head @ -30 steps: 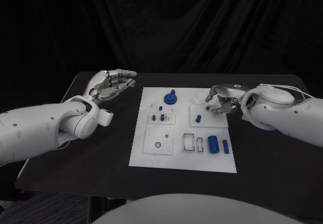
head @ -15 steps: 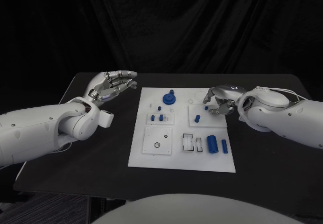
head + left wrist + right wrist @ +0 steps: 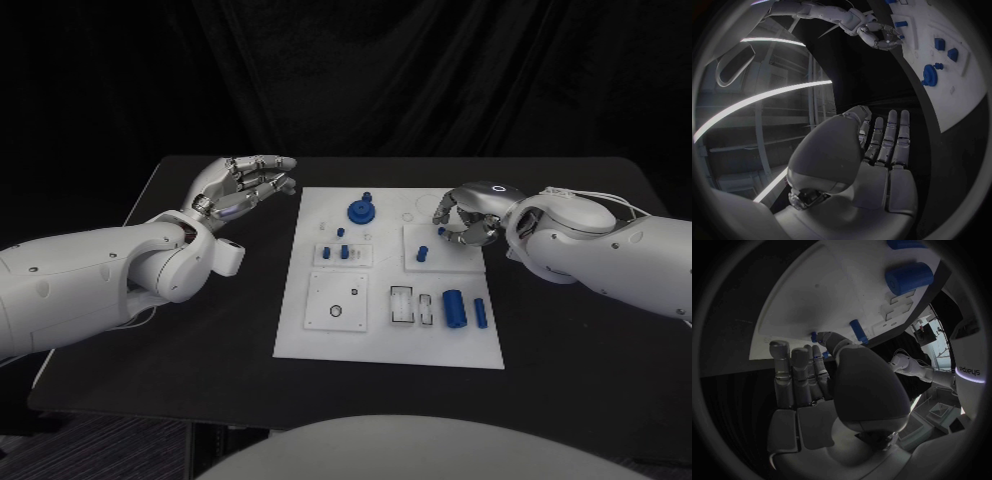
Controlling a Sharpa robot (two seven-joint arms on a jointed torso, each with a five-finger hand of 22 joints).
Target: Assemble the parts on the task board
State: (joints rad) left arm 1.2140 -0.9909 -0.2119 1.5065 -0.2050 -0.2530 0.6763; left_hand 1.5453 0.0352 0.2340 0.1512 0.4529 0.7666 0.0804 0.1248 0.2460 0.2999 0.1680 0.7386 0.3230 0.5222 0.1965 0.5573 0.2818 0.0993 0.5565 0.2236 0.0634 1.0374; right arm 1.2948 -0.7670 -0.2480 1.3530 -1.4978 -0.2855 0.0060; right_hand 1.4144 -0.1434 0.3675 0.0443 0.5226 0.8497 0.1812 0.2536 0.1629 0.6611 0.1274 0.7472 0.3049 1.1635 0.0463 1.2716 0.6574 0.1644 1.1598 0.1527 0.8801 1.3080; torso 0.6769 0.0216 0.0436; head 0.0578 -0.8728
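The white task board (image 3: 389, 340) lies mid-table. On it are a blue round gear piece (image 3: 362, 211), several small blue pegs (image 3: 345, 250), an upright peg (image 3: 424, 254), a thick blue cylinder (image 3: 454, 308) and a slim blue bar (image 3: 480, 314). My right hand (image 3: 467, 218) hovers over the board's far right corner with its fingers curled in. In the right wrist view its thumb and fingers hold nothing; a small blue peg (image 3: 814, 334) sits on the board just beyond the thumb tip. My left hand (image 3: 242, 185) is raised left of the board, fingers gently curled and close together, holding nothing.
A square plate with a hole (image 3: 342, 300) and two empty framed slots (image 3: 414, 306) sit on the board's near half. Bare black table (image 3: 216, 330) lies on both sides of the board. The left wrist view shows the board (image 3: 961, 100) and the gear piece (image 3: 930, 75) beyond my palm (image 3: 873, 165).
My right hand has edged slightly toward the board's far right corner, with its fingers curled tighter. The left hand has barely moved.
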